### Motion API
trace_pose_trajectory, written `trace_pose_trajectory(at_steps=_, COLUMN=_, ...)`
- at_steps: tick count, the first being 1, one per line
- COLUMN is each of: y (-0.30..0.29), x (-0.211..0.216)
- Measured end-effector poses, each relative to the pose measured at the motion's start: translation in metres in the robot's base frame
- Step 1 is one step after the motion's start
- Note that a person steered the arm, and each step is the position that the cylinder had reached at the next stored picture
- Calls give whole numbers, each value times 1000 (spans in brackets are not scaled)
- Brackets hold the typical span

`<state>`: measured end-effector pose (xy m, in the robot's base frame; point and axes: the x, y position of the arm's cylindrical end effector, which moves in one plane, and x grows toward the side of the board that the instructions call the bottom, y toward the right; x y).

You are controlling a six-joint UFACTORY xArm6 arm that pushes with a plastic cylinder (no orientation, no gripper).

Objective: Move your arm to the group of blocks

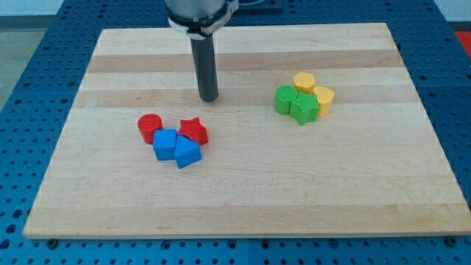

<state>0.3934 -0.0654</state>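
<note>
My tip (210,98) is the lower end of a dark rod standing on the wooden board, toward the view's top centre. Below it and slightly left lies one group: a red cylinder (149,127), a red star (193,131), a blue cube (165,143) and a blue wedge-like block (187,152), all close together. My tip is a short gap beyond the red star, not touching it. To the view's right lies a second group: a yellow hexagon (303,82), a yellow block (323,97), a green cylinder (285,99) and a green star (304,108).
The wooden board (243,199) lies on a blue perforated table (29,81). The arm's grey body (200,13) rises out of the view's top above the rod.
</note>
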Motion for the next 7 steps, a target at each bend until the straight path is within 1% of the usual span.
trace_pose_trajectory(at_steps=2, y=29, x=22)
trace_pose_trajectory(at_steps=4, y=29, x=79)
trace_pose_trajectory(at_steps=5, y=29, x=83)
trace_pose_trajectory(at_steps=6, y=20, x=107)
trace_pose_trajectory(at_steps=7, y=11, x=115)
